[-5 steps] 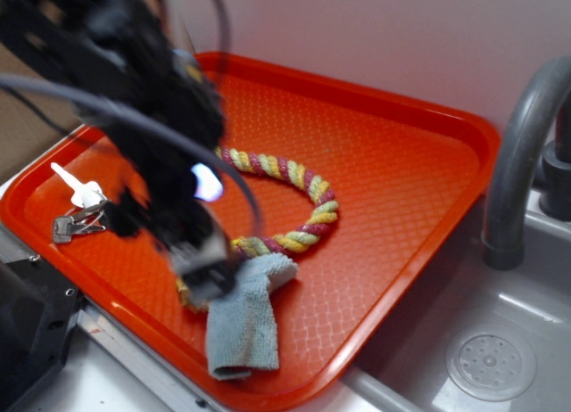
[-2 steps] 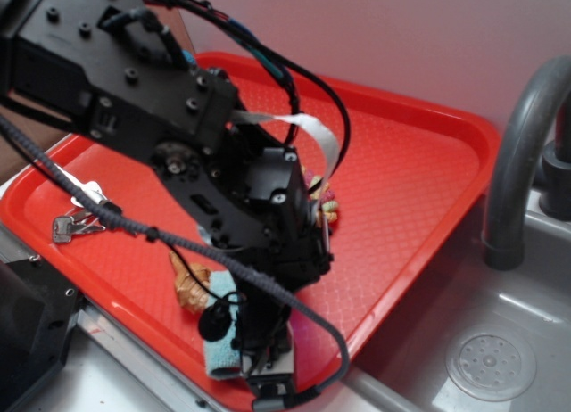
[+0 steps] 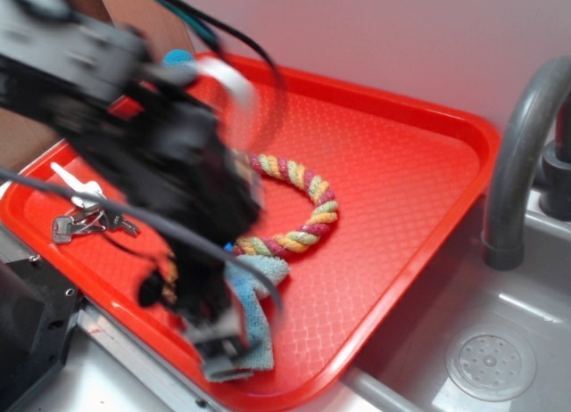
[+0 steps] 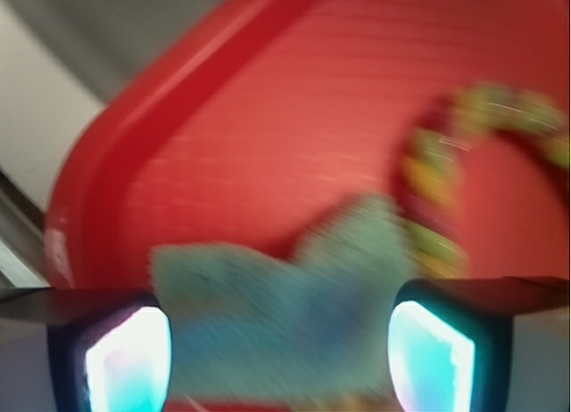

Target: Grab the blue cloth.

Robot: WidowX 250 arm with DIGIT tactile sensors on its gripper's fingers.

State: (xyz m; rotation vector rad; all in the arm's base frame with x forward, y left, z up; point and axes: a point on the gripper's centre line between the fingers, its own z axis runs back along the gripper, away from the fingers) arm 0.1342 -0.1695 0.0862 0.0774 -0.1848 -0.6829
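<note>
Orange tray (image 3: 419,153) holding rope ring (image 3: 299,207), keys (image 3: 85,220), blue cloth (image 4: 268,314), pincer (image 4: 281,358) spread apart

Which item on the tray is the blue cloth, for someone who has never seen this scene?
Start at the orange tray beside the sink. Go to its near edge, just below the multicoloured rope ring. The blue cloth lies there rumpled, between the open fingers: the only soft, pale blue, flat thing, unlike the braided ring and metal keys.

A plain pale wall (image 3: 401,37) stands behind. A gray sink (image 3: 464,332) sits at the right, with a gray tap (image 3: 522,153).
</note>
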